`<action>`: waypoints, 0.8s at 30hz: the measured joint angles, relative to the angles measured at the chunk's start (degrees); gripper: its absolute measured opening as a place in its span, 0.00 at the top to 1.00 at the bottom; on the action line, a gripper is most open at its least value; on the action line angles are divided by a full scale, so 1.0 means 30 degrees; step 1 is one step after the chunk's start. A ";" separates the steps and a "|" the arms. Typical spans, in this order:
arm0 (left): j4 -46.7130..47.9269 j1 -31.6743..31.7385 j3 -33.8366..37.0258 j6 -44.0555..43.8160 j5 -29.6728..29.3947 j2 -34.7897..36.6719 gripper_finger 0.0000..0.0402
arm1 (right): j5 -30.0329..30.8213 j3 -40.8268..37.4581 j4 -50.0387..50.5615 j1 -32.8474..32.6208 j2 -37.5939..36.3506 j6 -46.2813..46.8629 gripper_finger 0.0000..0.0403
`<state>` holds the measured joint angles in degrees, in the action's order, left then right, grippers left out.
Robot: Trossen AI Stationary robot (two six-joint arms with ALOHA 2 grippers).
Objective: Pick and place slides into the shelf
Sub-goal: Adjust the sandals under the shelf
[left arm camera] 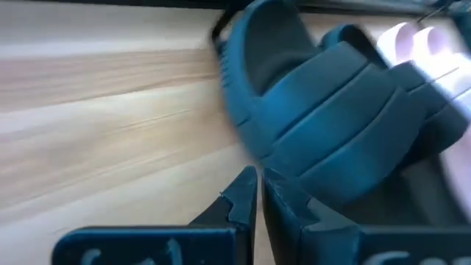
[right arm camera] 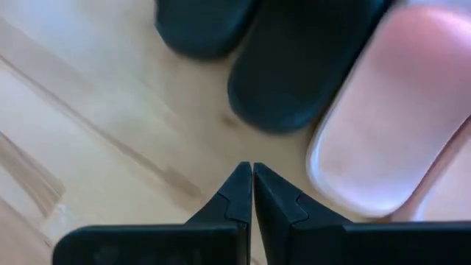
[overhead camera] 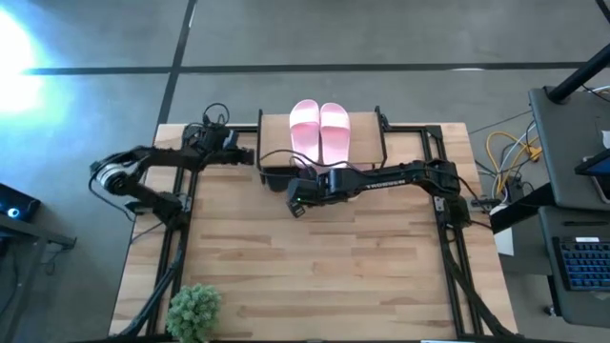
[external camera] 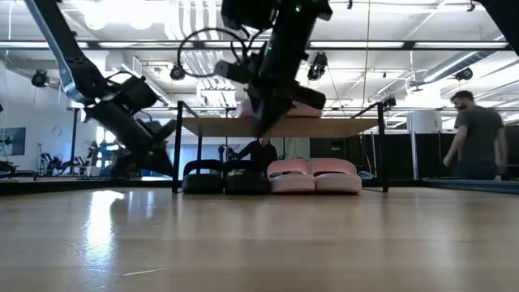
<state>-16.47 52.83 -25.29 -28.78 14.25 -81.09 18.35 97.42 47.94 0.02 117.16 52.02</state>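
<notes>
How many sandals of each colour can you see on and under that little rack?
Pale pink sandals: 4, two on top of the rack and two underneath
Black sandals: 2, both underneath
Total: 6

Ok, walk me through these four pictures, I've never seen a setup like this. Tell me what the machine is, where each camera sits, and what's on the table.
It is a robot with two dark arms at a wooden table, each ending in a two-finger gripper.

One picture looks straight down, one looks level across the tabletop, and two come from cameras on the arms' wrists.

The left gripper and the right gripper are both shut and hold nothing.

The shelf is a low rack at the table's far edge. Two pale pink slides lie on its top board. Beneath it, side by side, sit two black slides and two more pink slides. A small green plant stands at a near corner.
</notes>
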 joint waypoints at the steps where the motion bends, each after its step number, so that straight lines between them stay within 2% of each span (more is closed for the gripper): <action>1: 0.0747 0.0140 0.0093 0.0580 -0.0158 0.0558 0.98 | -0.0285 -0.0216 -0.0083 0.0003 -0.0001 0.0201 0.98; 12: 0.6694 0.0828 0.1208 0.1904 -0.0294 0.8622 0.98 | -0.0708 -0.3116 -0.3340 0.0051 0.0163 0.1161 0.98; 18: 0.7860 0.0828 0.1317 0.1861 -0.0140 1.2245 0.98 | -0.0744 -0.3473 -0.4782 0.0126 0.0973 -0.0350 0.98; 24: 0.8148 0.0828 0.1317 0.1719 0.0613 1.4484 0.98 | -0.0469 -0.3473 -0.5891 0.0380 0.1928 -0.1185 0.98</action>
<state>7.97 55.31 -21.34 -23.63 16.09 -37.63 16.95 87.00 30.27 1.16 122.94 48.47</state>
